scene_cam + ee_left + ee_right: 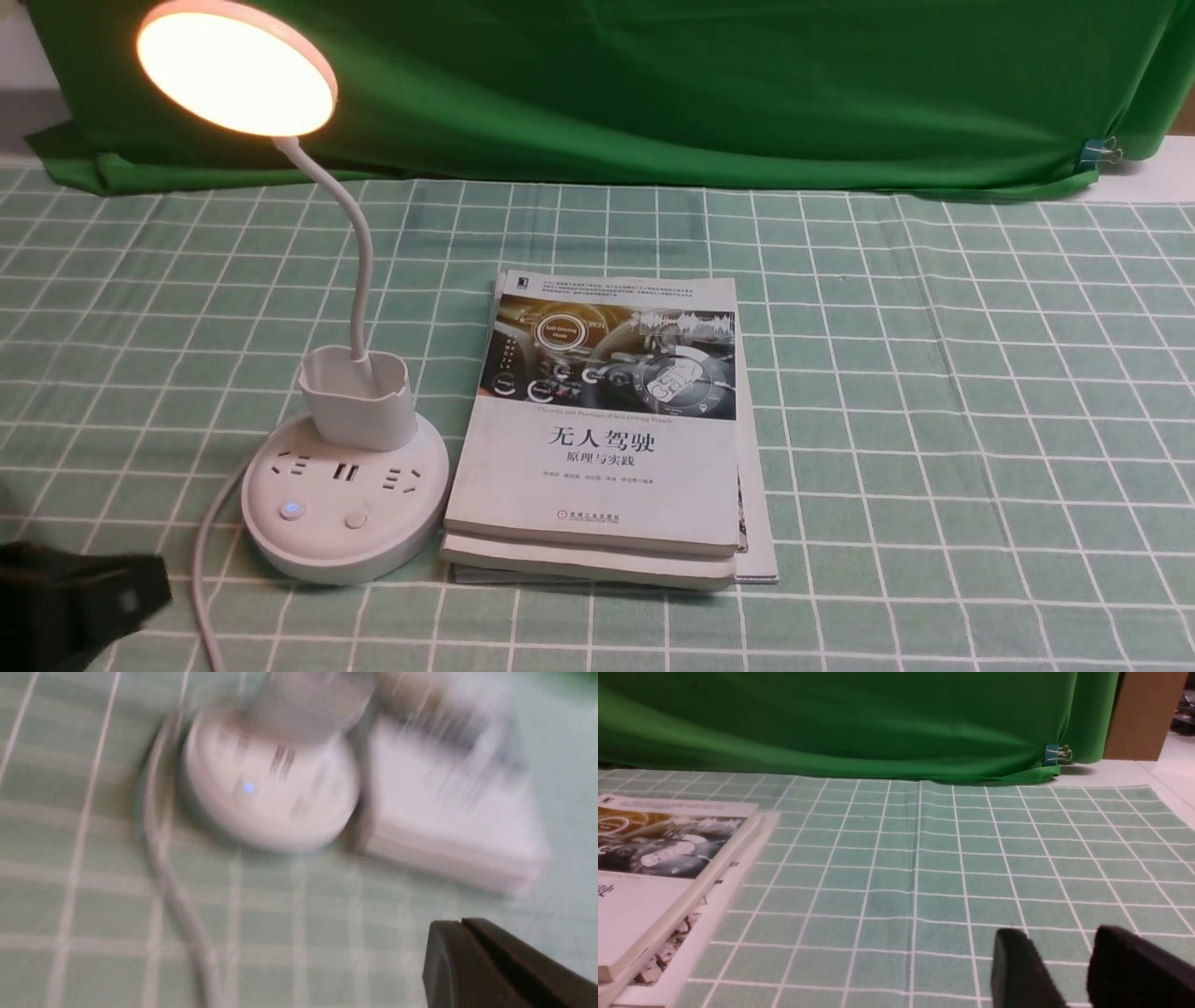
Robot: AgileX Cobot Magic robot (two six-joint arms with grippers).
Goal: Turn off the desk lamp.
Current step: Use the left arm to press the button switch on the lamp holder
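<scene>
The white desk lamp (345,499) stands at the left of the table. Its disc head (236,67) glows, on a gooseneck above a small cup holder (358,397). The round base bears sockets and two buttons, one lit blue (292,510) and one plain (356,520). My left gripper (149,583) is shut and empty, raised at the front left, a short way left of the base. The left wrist view is blurred; there the base (271,793) lies ahead of the shut left gripper (460,924). My right gripper (1057,938) is open and empty over bare cloth.
A stack of books (607,439) lies right beside the lamp base; its edge shows in the right wrist view (668,868). The lamp's white cord (207,560) runs toward the front edge. A green backdrop (700,84) hangs behind the checked tablecloth (934,420).
</scene>
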